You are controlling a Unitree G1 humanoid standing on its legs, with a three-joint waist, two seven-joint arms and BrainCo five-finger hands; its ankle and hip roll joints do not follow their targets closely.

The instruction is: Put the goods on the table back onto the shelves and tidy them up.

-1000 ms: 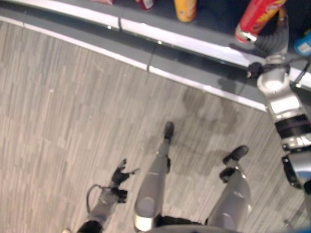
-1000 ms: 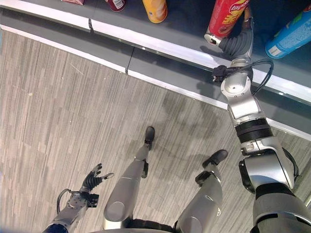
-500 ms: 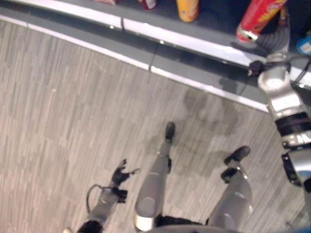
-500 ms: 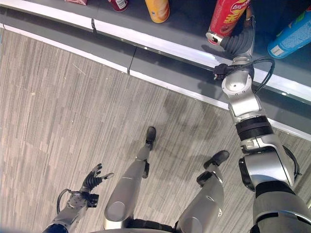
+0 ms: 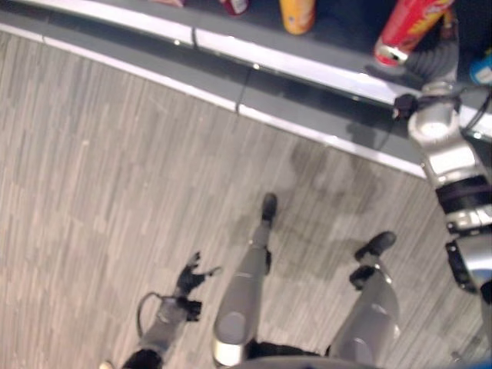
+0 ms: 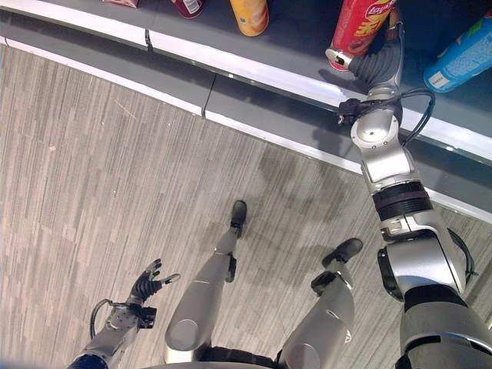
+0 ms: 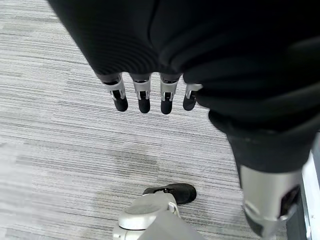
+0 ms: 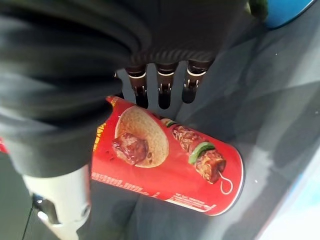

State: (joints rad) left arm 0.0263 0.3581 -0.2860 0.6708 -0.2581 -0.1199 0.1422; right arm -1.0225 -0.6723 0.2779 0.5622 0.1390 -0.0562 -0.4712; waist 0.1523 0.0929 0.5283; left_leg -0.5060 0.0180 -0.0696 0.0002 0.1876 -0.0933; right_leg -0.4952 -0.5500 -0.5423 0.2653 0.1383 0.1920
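A red chips can [image 6: 361, 27] stands on the grey shelf [image 6: 296, 38] at the upper right, also seen close up as the red can [image 8: 170, 160]. My right hand [image 6: 377, 65] reaches onto the shelf right beside it, its fingers [image 8: 162, 95] straight along the can's side and not wrapped round it. My left hand [image 6: 146, 286] hangs low over the floor at the lower left, its fingers [image 7: 142, 97] relaxed and holding nothing.
An orange can [image 6: 247, 14] and a dark red item [image 6: 187, 6] stand further left on the same shelf. A blue can [image 6: 461, 54] lies to the right of my right hand. The shelf's white front strip [image 6: 254, 73] runs above a wood-patterned floor [image 6: 115, 177].
The view has shifted slightly. My right hand stays beside the red can, a touch further onto the shelf. The left hand has not moved.
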